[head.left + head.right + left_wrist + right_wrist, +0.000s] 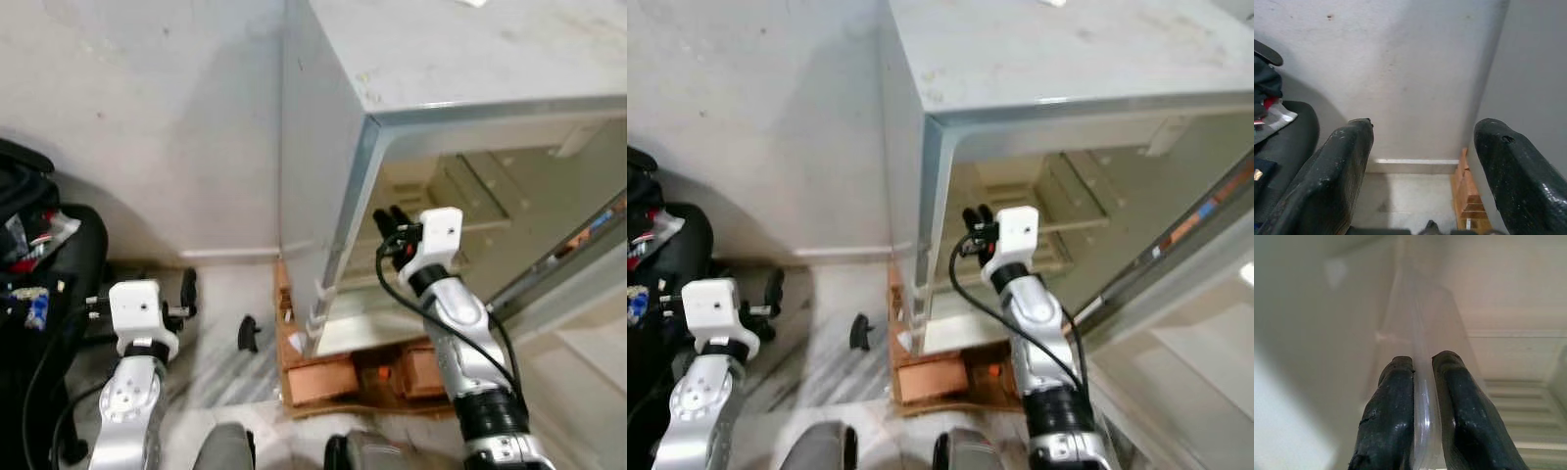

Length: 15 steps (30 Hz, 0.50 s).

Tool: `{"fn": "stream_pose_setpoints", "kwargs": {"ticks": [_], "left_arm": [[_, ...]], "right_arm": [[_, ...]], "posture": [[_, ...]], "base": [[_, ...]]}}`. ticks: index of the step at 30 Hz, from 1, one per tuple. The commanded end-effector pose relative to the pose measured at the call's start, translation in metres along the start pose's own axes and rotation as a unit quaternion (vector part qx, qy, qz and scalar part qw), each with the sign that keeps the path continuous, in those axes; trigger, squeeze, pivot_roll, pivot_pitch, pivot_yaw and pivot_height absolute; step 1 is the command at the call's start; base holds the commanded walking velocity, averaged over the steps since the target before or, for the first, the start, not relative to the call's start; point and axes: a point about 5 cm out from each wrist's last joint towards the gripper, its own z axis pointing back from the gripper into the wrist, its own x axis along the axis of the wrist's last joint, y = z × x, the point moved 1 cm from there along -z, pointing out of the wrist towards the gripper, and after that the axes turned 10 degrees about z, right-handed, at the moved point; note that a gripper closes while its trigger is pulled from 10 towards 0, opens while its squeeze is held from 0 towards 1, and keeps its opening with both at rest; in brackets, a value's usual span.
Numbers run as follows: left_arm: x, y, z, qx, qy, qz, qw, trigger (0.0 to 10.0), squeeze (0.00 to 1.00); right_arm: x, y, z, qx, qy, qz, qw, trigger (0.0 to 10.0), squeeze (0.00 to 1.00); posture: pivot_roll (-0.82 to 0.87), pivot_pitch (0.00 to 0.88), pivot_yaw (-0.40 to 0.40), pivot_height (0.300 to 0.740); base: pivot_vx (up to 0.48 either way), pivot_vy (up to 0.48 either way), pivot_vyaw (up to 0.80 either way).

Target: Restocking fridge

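Observation:
A small grey fridge point(323, 147) stands against the wall with its door point(573, 250) swung open to the right. My right gripper point(389, 219) reaches into the open compartment near its left wall. In the right wrist view its fingers point(1391, 406) are closed on the thin edge of a clear plastic shelf point(1422, 401). My left gripper point(183, 302) hangs low on the left, beside the fridge's outer side. It is open, with nothing between its fingers point(1347, 166).
The fridge rests on wooden blocks point(323, 380). A black chair point(59, 264) piled with bags stands at the far left. A small black object point(249, 333) lies on the floor between the chair and the fridge. A white wall point(1400, 73) is behind.

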Motion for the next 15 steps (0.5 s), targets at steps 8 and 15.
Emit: {"fn": "stream_pose_setpoints", "kwargs": {"ticks": [8, 15], "left_arm": [[-0.0044, -0.0064, 0.0021, -0.007, 0.009, -0.001, 1.000, 10.0, 0.00], [-0.0049, -0.0061, 0.0020, -0.004, 0.011, -0.001, 1.000, 10.0, 0.00]], "right_arm": [[-0.0047, 0.0007, 0.0015, 0.006, 0.010, 0.000, 1.000, 10.0, 0.00], [-0.0045, 0.0000, 0.0009, 0.004, 0.010, 0.001, 1.000, 10.0, 0.00]], "posture": [[0.12, 0.126, -0.048, 0.740], [0.12, 0.129, -0.049, 0.740]], "base": [[0.000, -0.358, 0.00], [0.000, -0.193, 0.00]]}}
